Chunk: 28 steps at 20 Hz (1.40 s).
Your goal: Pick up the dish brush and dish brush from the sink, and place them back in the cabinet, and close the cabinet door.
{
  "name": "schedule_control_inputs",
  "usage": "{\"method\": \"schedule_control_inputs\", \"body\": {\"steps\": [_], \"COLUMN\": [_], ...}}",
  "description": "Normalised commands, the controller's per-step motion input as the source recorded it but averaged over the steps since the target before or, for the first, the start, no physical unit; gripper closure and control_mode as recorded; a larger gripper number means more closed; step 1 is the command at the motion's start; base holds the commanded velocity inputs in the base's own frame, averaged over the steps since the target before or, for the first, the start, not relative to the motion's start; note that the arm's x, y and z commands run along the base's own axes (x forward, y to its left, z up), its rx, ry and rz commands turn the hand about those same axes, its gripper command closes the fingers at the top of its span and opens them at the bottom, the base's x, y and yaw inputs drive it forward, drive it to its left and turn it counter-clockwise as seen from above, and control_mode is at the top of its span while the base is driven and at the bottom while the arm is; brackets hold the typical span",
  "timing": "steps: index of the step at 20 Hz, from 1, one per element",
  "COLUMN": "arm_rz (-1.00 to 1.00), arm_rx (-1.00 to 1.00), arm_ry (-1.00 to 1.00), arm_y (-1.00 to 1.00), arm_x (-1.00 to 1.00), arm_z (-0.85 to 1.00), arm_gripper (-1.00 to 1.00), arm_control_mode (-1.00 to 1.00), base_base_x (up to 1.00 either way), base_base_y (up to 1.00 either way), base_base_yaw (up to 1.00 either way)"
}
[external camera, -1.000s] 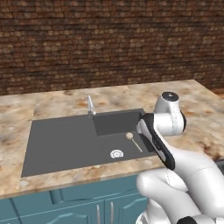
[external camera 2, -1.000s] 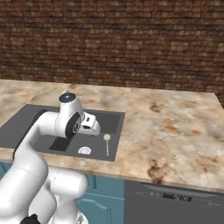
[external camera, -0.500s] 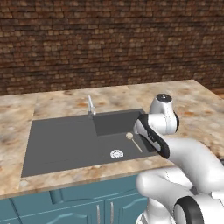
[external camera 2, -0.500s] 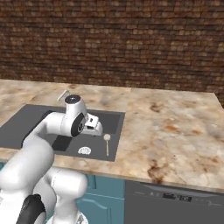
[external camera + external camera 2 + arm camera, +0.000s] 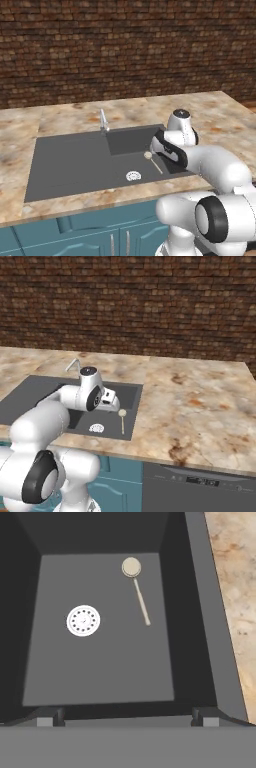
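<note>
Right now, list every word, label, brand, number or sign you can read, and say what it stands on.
None can be read.
Dishwasher control strip: small pale marks, too small and blurred to read.
Sink, dish brush, drain, faucet, countertop, brick wall: no lettering visible.

no readable text, labels, brands or numbers anywhere, small pale marks on the dark appliance panel [image 5: 202,482] below the worktop [image 5: 200,406] at near right too small to read
</note>
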Motion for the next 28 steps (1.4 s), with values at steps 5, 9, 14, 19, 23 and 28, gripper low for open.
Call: {"method": "schedule_control_inputs", "body": {"steps": [5, 9, 14, 19, 23, 28], "arm_rz": [0.0, 0.0, 0.0, 0.0, 0.0, 0.0], "arm_rx": [0.0, 0.0, 0.0, 0.0, 0.0, 0.0], "arm_ry": [0.05, 0.07, 0.08, 0.1, 0.09, 0.05], "arm_y": [0.0, 0.0, 0.0, 0.0, -0.01, -0.01], "arm_x": [0.28, 0.25, 0.24, 0.19, 0.17, 0.17], "arm_z": [-0.25, -0.2, -0.2, -0.16, -0.22, -0.29], "arm_gripper": [-1.0, -1.0, -1.0, -1.0, -1.0, -1.0], "arm_control_mode": [-1.0, -1.0, -1.0, -1.0, -1.0, -1.0], "base_base_x": [0.0, 0.0, 0.0, 0.0, 0.0, 0.0], "base_base_y": [0.0, 0.0, 0.0, 0.0, 0.0, 0.0], "base_base_yaw": [0.0, 0.0, 0.0, 0.0, 0.0, 0.0]}}
